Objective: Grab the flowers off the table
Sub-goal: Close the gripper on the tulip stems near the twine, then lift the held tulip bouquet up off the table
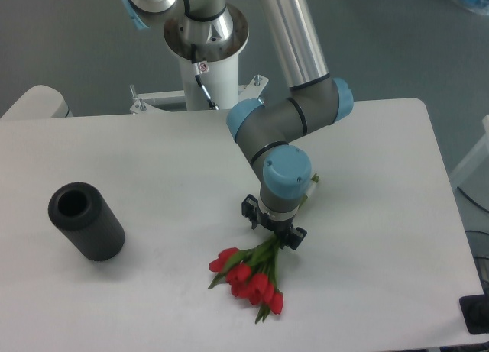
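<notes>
The flowers [250, 278], a small bunch of red tulips with green stems, lie on the white table [153, 153] near its front edge. Their blossoms point toward the front left. The stems run up and to the right under the wrist, and a stem tip shows behind it. My gripper [273, 225] hangs low over the stems just above the blossoms. It is open, with one dark fingertip [248, 210] on the left side of the stems and the other on the right. The stem section under the gripper is hidden.
A black hollow cylinder [85, 221] stands upright at the table's left. The arm's white base column [205, 69] stands behind the table's back edge. The table's back edge runs close to the arm's elbow.
</notes>
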